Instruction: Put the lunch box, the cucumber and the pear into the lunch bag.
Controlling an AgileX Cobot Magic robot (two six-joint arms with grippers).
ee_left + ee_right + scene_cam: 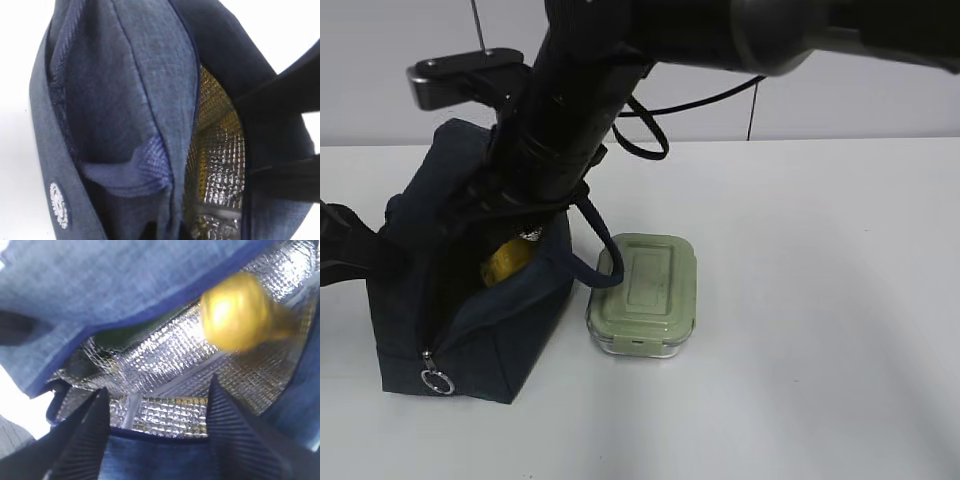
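The right end effector (pixel 157 405) is inside the mouth of the lunch bag (pixel 470 320), its two dark fingers (pixel 82 435) spread apart with nothing between them; the pear (pixel 235 310) shows blurred just beyond them against the silver lining, so it looks released and dropping into the bag. A dark green sliver under the fabric flap may be the cucumber (pixel 125 335), though too little shows to be sure. To finish this step well, the arm should lift straight up out of the opening with its fingers spread, keeping clear of the loop handle (pixel 605 265) that hangs beside it so the bag is not dragged over. The left end effector shows at the left edge of the exterior view; I judge it clenched, probably pinching the bag's rim to hold the mouth open, and it should hold steady. The bag stands toward the counter's (pixel 800 380) left edge, zip pull (pixel 437 381) facing the near edge. The lunch box (pixel 645 293) sits on the counter just to the bag's right, not yet packed.
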